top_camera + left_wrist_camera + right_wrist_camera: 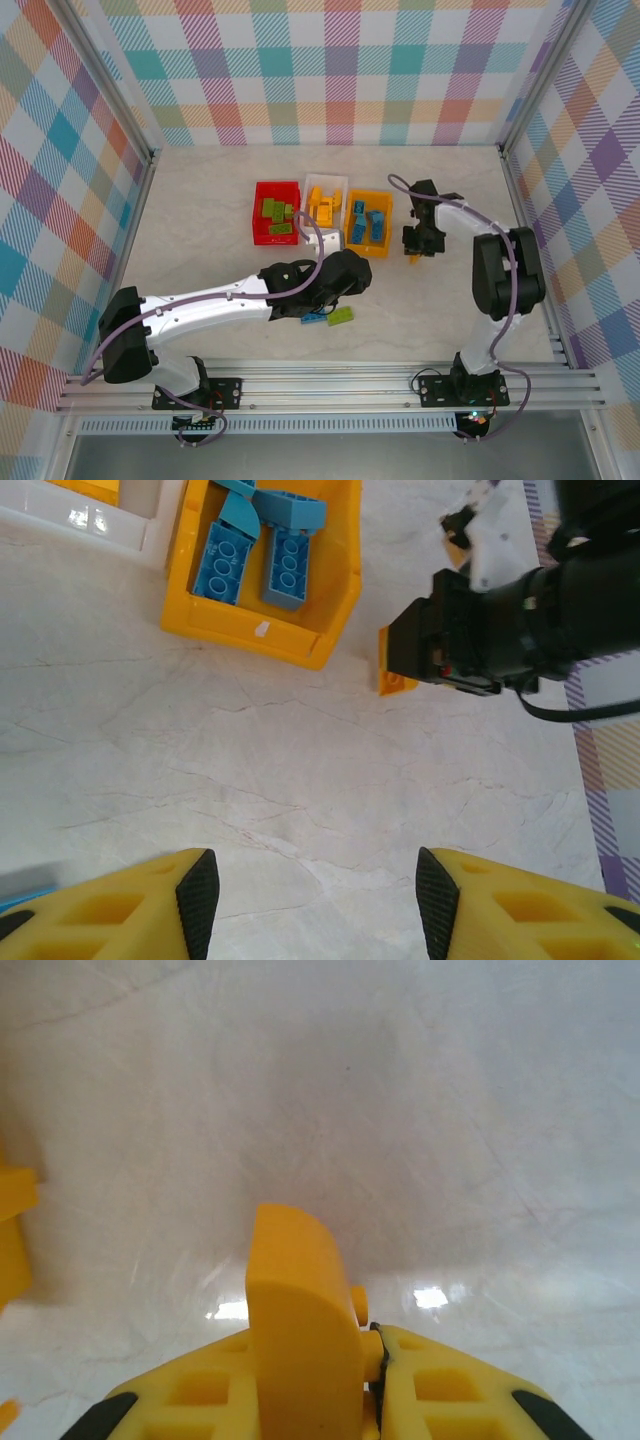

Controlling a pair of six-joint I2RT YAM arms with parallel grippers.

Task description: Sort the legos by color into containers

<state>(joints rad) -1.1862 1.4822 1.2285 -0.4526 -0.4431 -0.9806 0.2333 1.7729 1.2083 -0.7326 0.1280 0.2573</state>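
In your top view the red bin [275, 240] sits farthest left with green legos [275, 212] in it. The white bin [338, 185] touches it and holds orange ones [322, 205]. The yellow bin [367, 249] comes next and holds blue ones [372, 222]. Your left gripper [317, 890] is spread wide over bare table [300, 780], with nothing between its pads [198, 890]. The yellow bin lies at 11 o'clock in its wrist view. From above, a loose blue lego [314, 319] lies at 7 o'clock of that gripper's head and a loose green lego [341, 315] at 6 o'clock, both just beside it. Your right gripper [420, 243] stands at 3 o'clock of the yellow bin, near it but apart. It is clamped tight on an orange brick [300, 1300], which stands up from between the fingers.
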